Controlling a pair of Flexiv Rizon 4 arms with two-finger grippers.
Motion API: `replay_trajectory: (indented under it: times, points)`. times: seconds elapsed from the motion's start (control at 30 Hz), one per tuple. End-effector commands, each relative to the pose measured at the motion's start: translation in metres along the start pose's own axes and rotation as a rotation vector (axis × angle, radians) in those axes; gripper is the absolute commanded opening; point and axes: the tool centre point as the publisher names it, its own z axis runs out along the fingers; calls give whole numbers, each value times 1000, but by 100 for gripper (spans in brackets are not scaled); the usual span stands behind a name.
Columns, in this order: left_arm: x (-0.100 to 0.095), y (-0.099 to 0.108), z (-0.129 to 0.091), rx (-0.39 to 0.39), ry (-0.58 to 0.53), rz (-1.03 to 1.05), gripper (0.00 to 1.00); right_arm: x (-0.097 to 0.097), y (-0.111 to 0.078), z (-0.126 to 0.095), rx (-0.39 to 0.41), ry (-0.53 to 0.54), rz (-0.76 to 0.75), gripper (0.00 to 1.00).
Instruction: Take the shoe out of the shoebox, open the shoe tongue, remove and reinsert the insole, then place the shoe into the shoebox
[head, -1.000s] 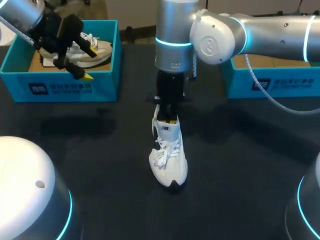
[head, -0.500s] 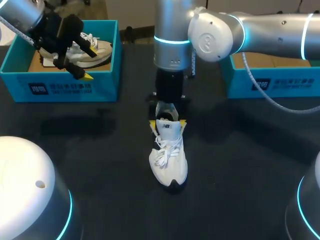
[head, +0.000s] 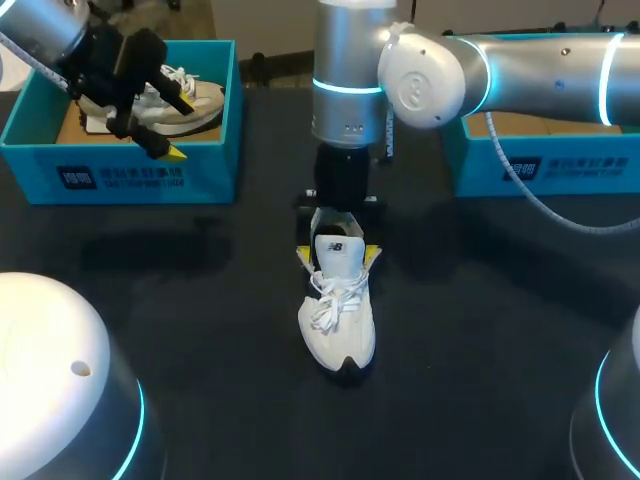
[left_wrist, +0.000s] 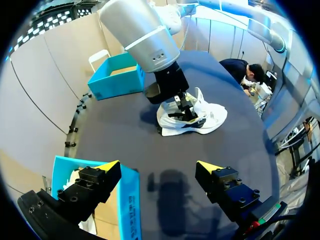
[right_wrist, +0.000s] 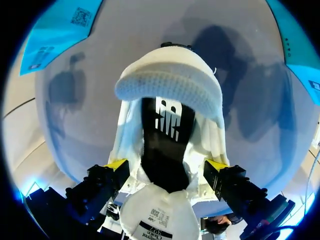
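White sneaker (head: 338, 320) sits unboxed mid counter (head: 480, 330), tongue (right_wrist: 156, 212) lifted, insole (right_wrist: 162, 155) inside. Right end effector (head: 338, 252), spreading its collar from inside, and left end effector (left_wrist: 157, 166) both gape. Reboxing remains.

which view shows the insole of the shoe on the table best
The right wrist view: it looks straight into the shoe at the dark insole. The head view shows only the shoe's outside; the left wrist view shows it small, from the side.

dim overhead light, soft shadows, mild glare
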Motion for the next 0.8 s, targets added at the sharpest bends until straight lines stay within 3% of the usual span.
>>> replay_trajectory:
  times: [0.03,0.8]
  points:
    - [1,0,-1,-2,-1,1,100,5,-7,-6,-1,-19,8,100]
    - [1,0,-1,-2,-1,1,100,20,-46,-39,-31,-65,89,100]
